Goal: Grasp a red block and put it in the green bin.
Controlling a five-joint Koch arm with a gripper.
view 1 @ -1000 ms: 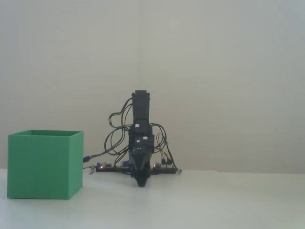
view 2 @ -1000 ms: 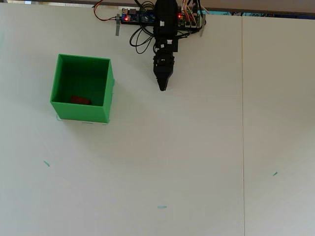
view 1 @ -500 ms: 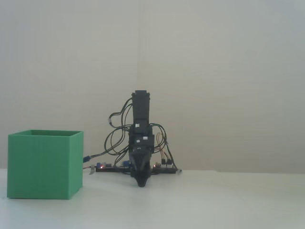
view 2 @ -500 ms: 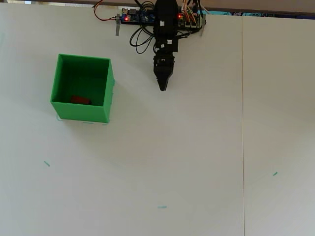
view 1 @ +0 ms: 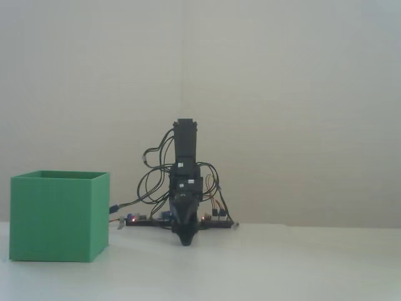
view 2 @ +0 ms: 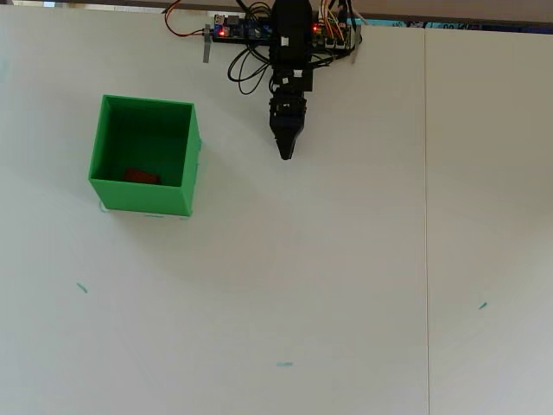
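The red block [view 2: 141, 175] lies down inside the green bin [view 2: 185, 177], and the gripper [view 2: 285, 156], well apart from it, looks pinched together with nothing in it, so only a wild arm swing could bump the bin.

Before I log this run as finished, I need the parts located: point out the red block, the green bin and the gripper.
red block [view 2: 141, 175], overhead view: its top face, inside the bin.
green bin [view 2: 143, 197], overhead view: its near outer wall.
gripper [view 2: 285, 154], overhead view: the closed tip, above the table.
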